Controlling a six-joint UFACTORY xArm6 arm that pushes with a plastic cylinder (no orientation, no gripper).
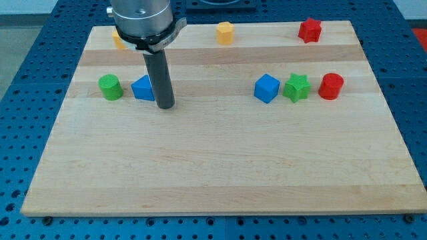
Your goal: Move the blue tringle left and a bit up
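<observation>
While my tip (165,105) sits pressed against the right side of the blue triangle (143,89), the push looks barely begun, by my reckoning. No pincer exists on this rod (so nothing to open or hold). Just left of the triangle stands the green cylinder (110,87), narrowing the leftward path; an up-left line should slip past its far side. An orange block (118,40) lies farther off near the wooden board (220,167) edge.

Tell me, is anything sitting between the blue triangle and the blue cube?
Only my tip, right beside the blue triangle; from there to the blue cube the camera view shows bare board.
</observation>
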